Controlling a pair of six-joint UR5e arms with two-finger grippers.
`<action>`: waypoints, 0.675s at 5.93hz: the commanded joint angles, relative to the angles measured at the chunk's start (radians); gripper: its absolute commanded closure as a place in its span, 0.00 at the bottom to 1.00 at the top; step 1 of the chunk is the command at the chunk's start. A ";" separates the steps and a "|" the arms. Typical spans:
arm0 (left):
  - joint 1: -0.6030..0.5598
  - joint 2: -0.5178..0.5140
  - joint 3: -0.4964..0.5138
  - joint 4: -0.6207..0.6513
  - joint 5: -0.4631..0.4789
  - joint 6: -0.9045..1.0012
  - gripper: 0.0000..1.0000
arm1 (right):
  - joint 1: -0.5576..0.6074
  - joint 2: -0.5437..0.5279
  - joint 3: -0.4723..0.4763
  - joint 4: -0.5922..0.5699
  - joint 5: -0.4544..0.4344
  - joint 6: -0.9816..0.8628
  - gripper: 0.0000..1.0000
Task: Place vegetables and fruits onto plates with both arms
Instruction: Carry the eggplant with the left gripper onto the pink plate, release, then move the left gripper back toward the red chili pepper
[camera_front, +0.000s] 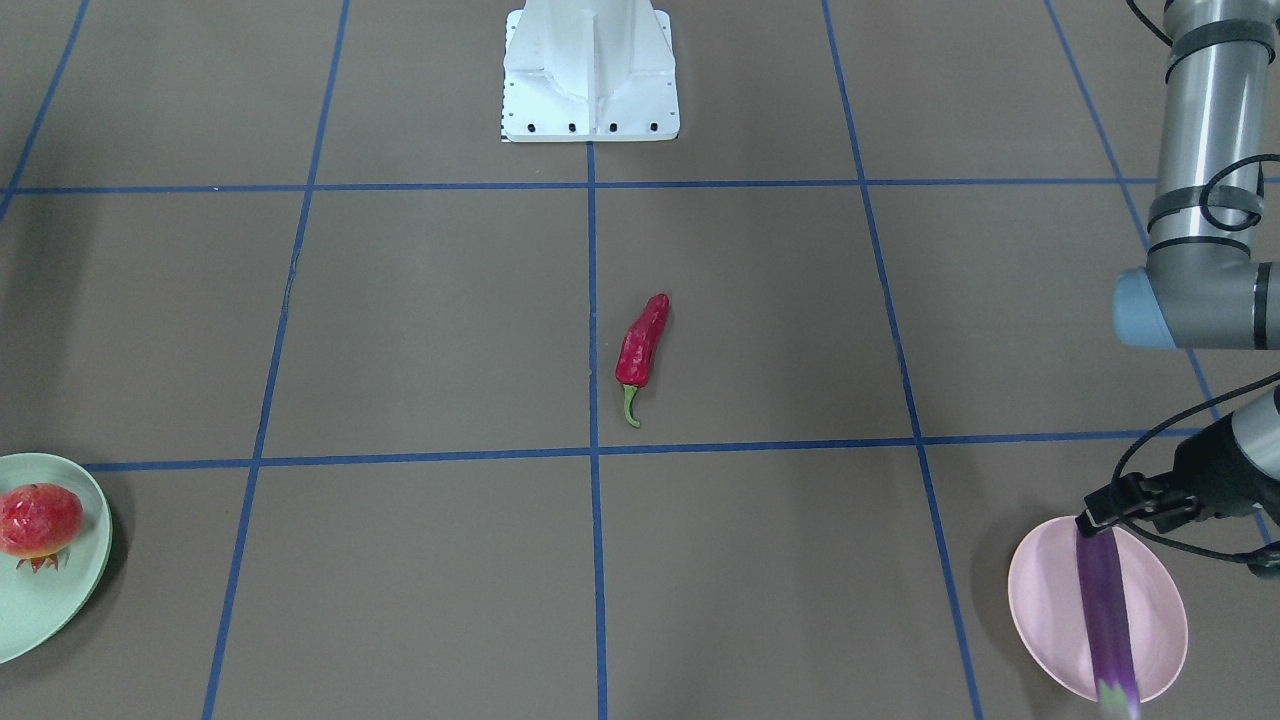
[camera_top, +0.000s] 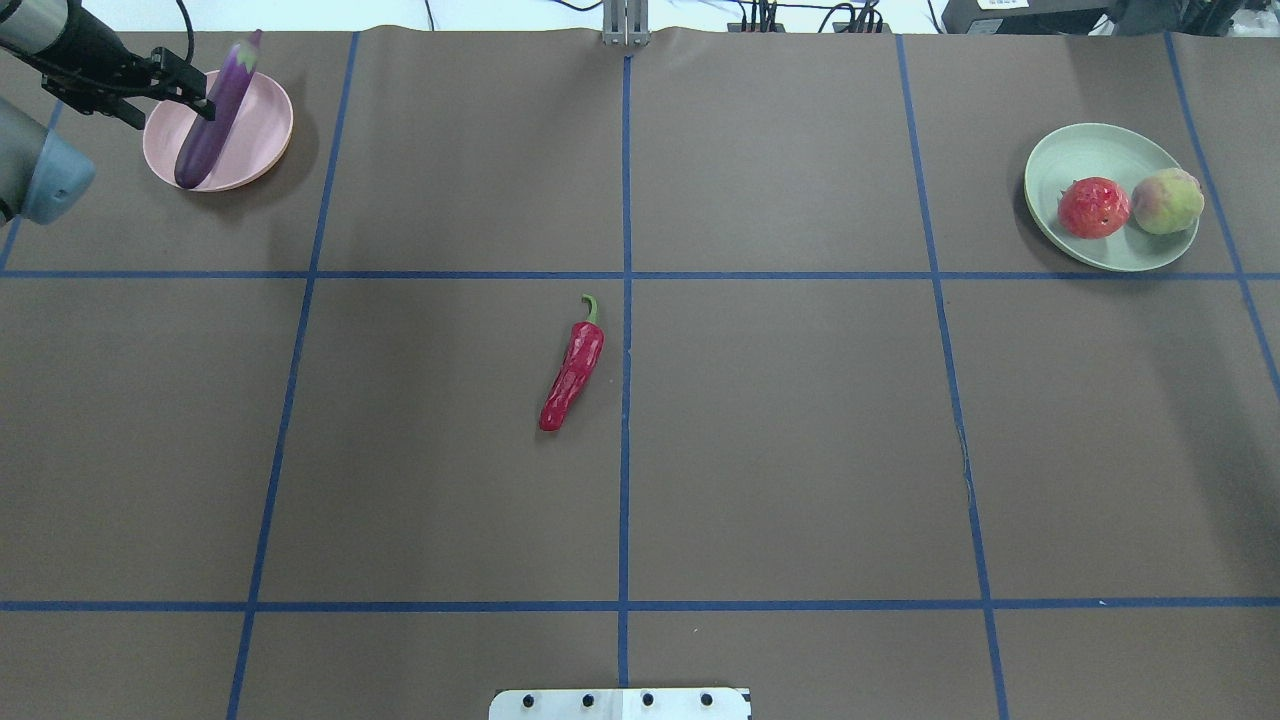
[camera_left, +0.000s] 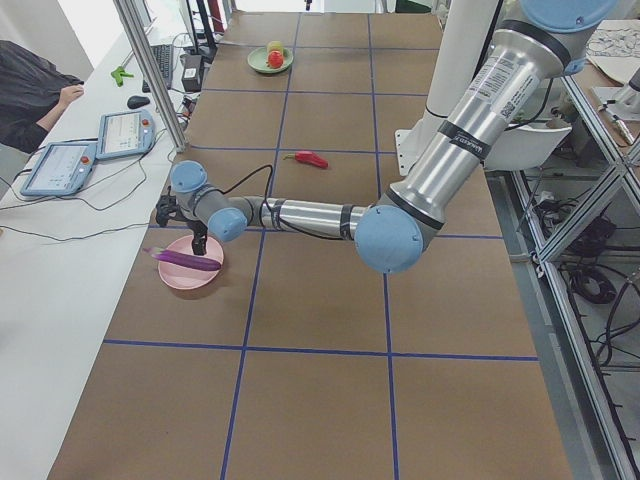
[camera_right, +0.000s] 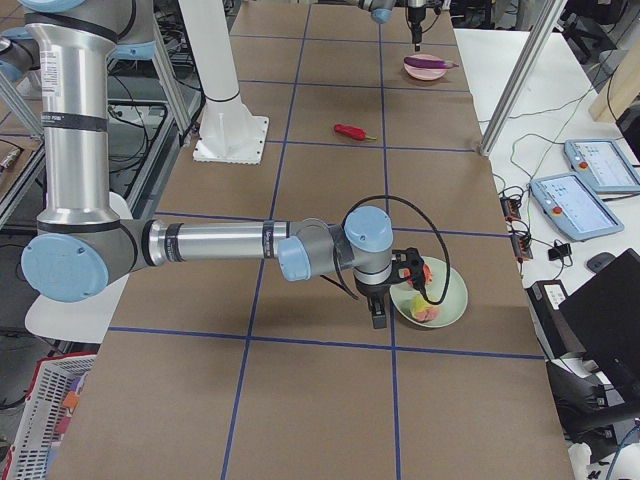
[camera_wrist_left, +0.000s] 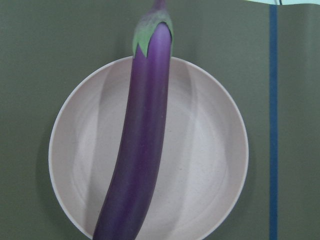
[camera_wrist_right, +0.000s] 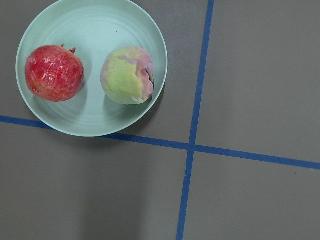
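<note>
The purple eggplant (camera_top: 195, 155) lies across the pink plate (camera_top: 265, 130), its green cap over the far rim; the left wrist view shows it (camera_wrist_left: 142, 150) resting on the plate (camera_wrist_left: 210, 150). My left gripper (camera_top: 200, 90) hovers well above the eggplant, and its fingers look spread. The red chili (camera_top: 572, 375) lies alone at the table's middle. The pomegranate-like fruit (camera_top: 1093, 207) and the peach (camera_top: 1166, 201) sit side by side on the green plate (camera_top: 1090, 150). My right gripper (camera_right: 378, 318) shows only in the exterior right view, high beside the green plate; it is open.
The white robot base (camera_top: 620, 703) stands at the near table edge. Blue tape lines divide the brown table into squares. Tablets and cables (camera_left: 100, 140) lie on the side bench beyond the pink plate.
</note>
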 joint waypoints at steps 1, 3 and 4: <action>0.068 -0.004 -0.109 -0.006 -0.042 -0.008 0.00 | 0.002 0.000 0.000 0.000 0.002 0.000 0.00; 0.251 -0.089 -0.172 0.004 -0.029 -0.276 0.00 | 0.002 0.000 0.000 -0.002 0.002 0.000 0.00; 0.379 -0.134 -0.174 0.010 0.098 -0.376 0.00 | 0.002 0.000 0.000 -0.002 0.002 0.000 0.00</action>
